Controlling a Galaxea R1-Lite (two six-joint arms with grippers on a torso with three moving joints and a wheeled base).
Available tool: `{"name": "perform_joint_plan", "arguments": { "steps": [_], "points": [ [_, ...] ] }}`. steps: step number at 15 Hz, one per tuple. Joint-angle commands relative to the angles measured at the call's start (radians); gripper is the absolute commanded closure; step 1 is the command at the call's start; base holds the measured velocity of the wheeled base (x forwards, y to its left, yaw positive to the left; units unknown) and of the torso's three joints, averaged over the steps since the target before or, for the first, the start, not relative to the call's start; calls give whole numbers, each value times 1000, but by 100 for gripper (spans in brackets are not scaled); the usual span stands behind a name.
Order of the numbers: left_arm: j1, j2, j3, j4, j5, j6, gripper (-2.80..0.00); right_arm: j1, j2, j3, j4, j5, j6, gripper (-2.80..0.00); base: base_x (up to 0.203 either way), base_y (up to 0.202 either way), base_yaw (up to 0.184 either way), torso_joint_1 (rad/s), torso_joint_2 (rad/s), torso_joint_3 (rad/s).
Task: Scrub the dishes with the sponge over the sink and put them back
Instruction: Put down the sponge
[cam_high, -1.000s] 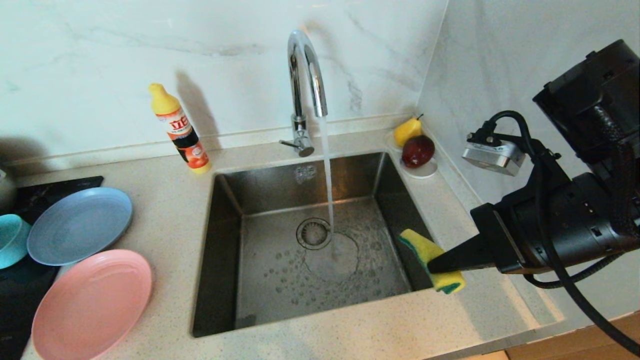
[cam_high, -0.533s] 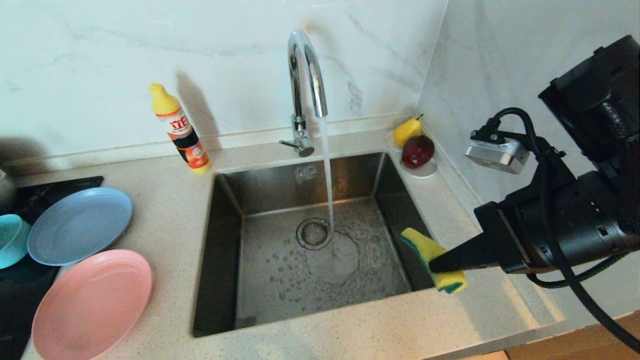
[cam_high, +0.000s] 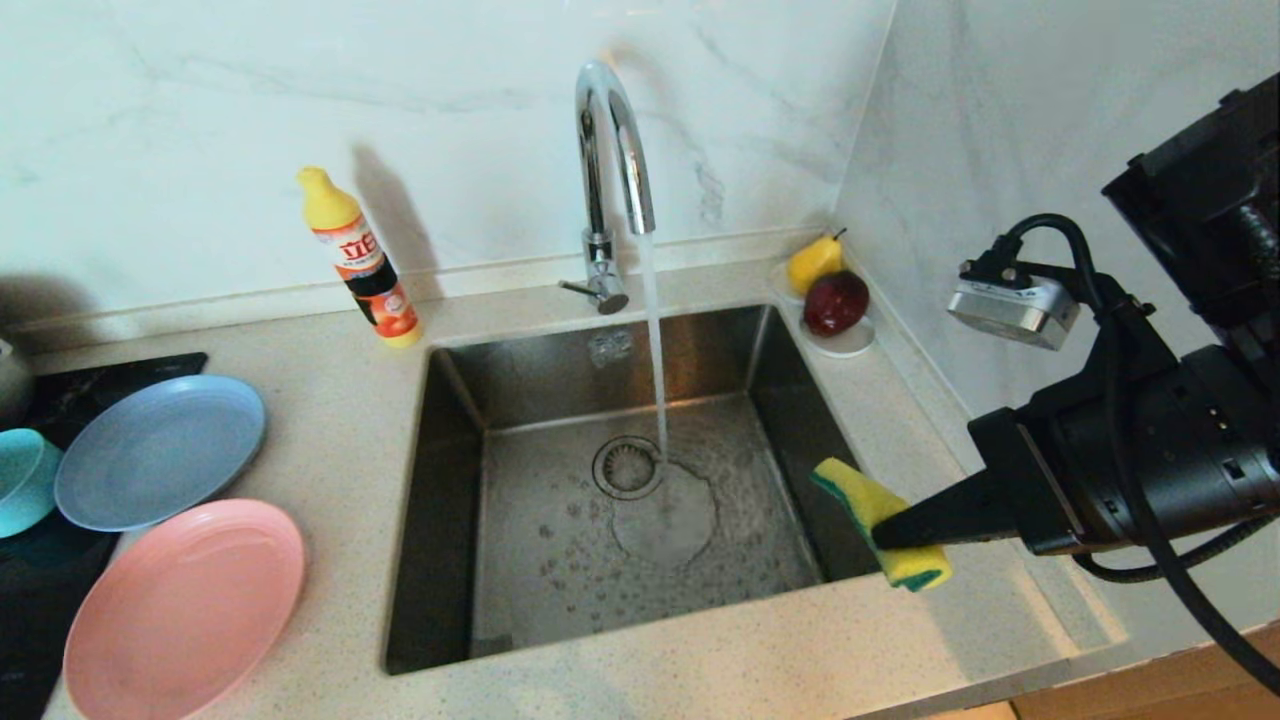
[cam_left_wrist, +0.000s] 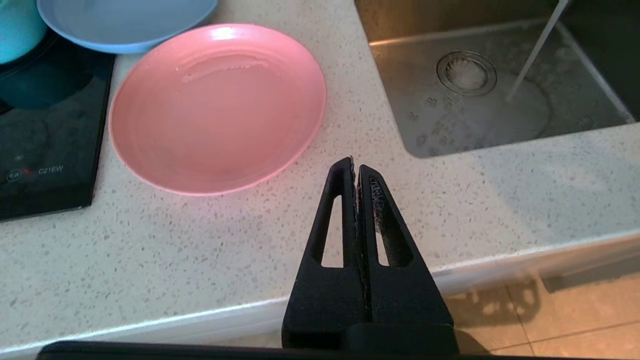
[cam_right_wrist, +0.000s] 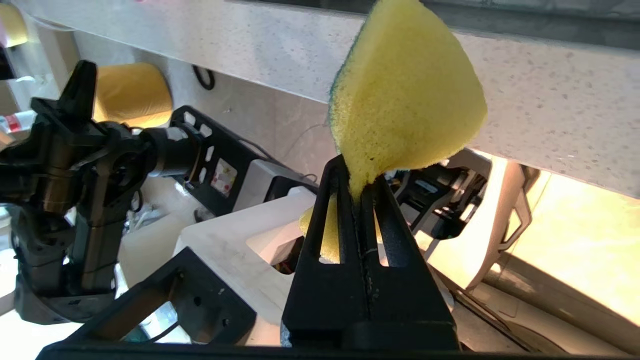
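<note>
The yellow sponge (cam_high: 880, 520) with its green layer hangs at the sink's (cam_high: 445, 520) right rim, and my right gripper (cam_high: 885, 535) is shut on it. The right wrist view shows the sponge (cam_right_wrist: 405, 100) pinched and bulging past the right gripper (cam_right_wrist: 357, 180). On the counter left of the sink lie the pink plate (cam_high: 185, 600), the grey-blue plate (cam_high: 160, 450) and the teal bowl (cam_high: 20, 480). My left gripper (cam_left_wrist: 356, 167) is shut on nothing, low over the counter's front edge, next to the pink plate (cam_left_wrist: 215, 105). It is out of the head view.
The faucet (cam_high: 610, 130) runs a stream of water into the sink near the drain (cam_high: 628, 466). A detergent bottle (cam_high: 360, 260) stands behind the sink on the left. A white saucer (cam_high: 850, 342) with fruit sits in the right corner by the wall. The black stovetop (cam_high: 100, 375) lies under the dishes.
My right gripper has drifted a little to the right with the sponge in it. The dishes have not moved.
</note>
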Motion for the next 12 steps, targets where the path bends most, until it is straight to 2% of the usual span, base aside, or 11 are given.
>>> {"name": "perform_joint_plan", "arguments": {
  "steps": [1, 8, 12],
  "points": [
    [0, 3, 5, 6, 1, -9, 0, 8, -14, 5, 5, -34, 2, 0, 0, 0, 0, 0, 0, 0],
    [0, 3, 5, 6, 2, -15, 0, 24, -29, 38, 9, -257, -7, 0, 0, 0, 0, 0, 0, 0],
    [0, 3, 4, 6, 2, -15, 0, 76, -12, 68, -2, -440, -6, 0, 0, 0, 0, 0, 0, 0]
  ]
}}
